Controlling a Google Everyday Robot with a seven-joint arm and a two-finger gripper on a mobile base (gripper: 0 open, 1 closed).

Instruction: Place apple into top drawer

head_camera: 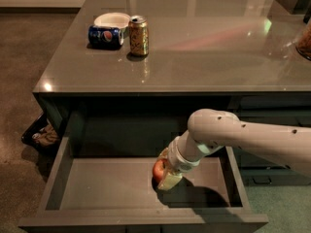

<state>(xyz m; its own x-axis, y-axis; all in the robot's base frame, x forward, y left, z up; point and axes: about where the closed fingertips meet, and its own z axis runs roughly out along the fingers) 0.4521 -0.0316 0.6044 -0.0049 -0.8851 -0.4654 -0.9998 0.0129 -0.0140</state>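
Note:
The top drawer [97, 188] is pulled out wide below the desk edge, with a flat grey bottom and thin walls. My white arm reaches in from the right and down into it. My gripper [164, 175] is inside the drawer, right of its middle, low over the bottom. The red apple [158, 169] with yellowish patches sits between its fingers, its left side showing and the rest hidden by the gripper. A dark shadow lies on the drawer bottom just under it.
On the grey desk top [204, 57] stand a gold drink can [138, 36], a blue can lying on its side [104, 35] and a white bowl [112, 20] behind it. A dark basket [41, 136] sits on the floor at the left.

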